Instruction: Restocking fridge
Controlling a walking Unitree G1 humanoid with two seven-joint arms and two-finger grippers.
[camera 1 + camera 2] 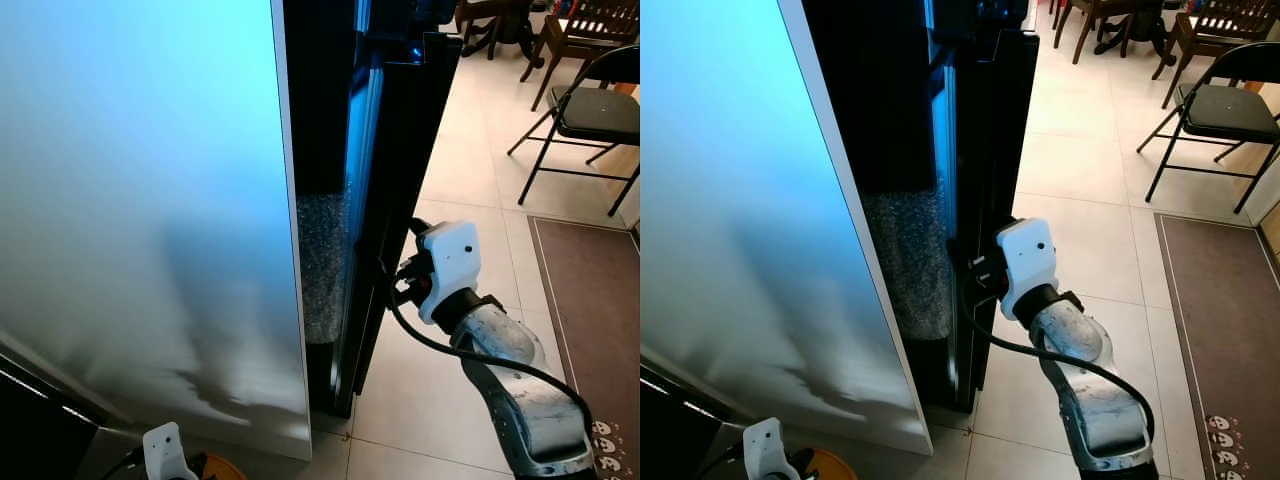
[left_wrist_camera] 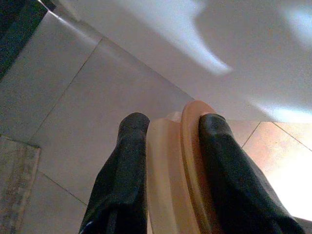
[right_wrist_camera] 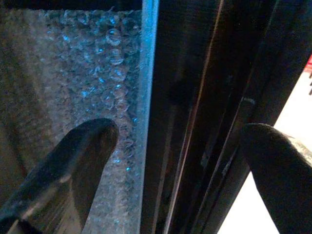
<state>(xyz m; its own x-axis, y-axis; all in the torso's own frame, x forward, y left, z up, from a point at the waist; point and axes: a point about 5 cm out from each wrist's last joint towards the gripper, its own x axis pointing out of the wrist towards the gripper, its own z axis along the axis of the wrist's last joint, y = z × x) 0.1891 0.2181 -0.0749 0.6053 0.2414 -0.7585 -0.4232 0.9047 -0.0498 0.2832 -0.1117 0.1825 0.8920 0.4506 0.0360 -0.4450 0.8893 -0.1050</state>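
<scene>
You are facing a tall fridge; its pale reflective panel takes up most of your left side. To its right a narrow black door stands slightly ajar, its edge toward you, with a strip of bubble wrap showing in the dark gap between the two. Beyond lies tiled floor, a brown mat, a black folding chair and wooden chairs further back.

Your right gripper is up against the edge of the black door with its fingers spread wide, one finger on the bubble-wrap side and the other on the outer side, so the door edge sits between them without being clamped.

Your left gripper hangs well above the floor in front of the fridge, fingers closed on a pale orange disc-like object, apparently the item to be stocked; what it is exactly cannot be told.

Judging from here, the door needs to swing wider before anything goes in. The risks: the open fingers may slip off the thin edge if you pull at an angle, or the inner finger may snag the bubble wrap. The orange object is pinched edge-on, so a jolt while you work the door could twist it loose.
</scene>
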